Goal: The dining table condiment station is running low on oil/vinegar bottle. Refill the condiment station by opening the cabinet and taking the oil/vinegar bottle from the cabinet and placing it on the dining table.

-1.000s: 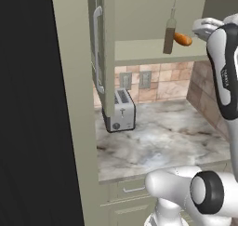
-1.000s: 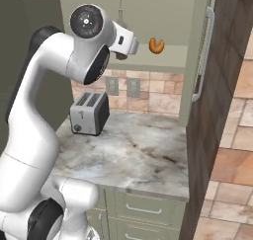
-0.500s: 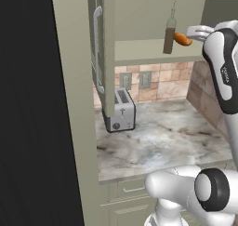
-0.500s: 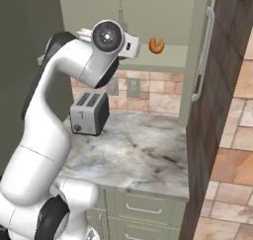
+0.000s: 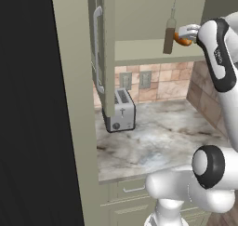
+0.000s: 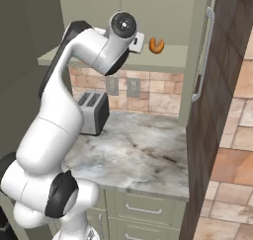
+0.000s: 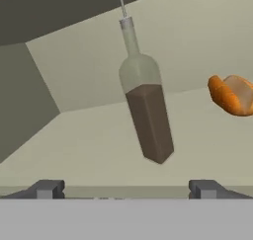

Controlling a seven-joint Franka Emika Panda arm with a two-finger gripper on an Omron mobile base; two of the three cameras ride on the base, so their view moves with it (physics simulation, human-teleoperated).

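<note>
Reaching into the opened cabinet (image 5: 104, 57), the arm has its gripper (image 7: 123, 187) level with the shelf, jaws spread wide and holding nothing. In the hand view the oil/vinegar bottle (image 7: 146, 105) stands on the shelf straight ahead of the two dark fingertips (image 7: 47, 188), centred between them but not yet touching either; it looks tilted there only because the camera is rolled. In the left base view the same bottle (image 5: 169, 32) stands upright near the front of the shelf, with the hand just to its right. An orange croissant-like pastry (image 7: 231, 95) lies on the shelf to the right of the bottle, near but apart from it. Below, a silver toaster (image 5: 121, 111) sits on the small marble counter (image 5: 158, 141), and the door with its long silver handle (image 5: 98, 48) is swung out to the left. By my reading the door step is finished and the approach to the bottle is under way. Next, I judge, the hand needs to advance until the dark lower body sits between the fingers, then close on it without nudging the pastry or tipping the slim bottle.
</note>
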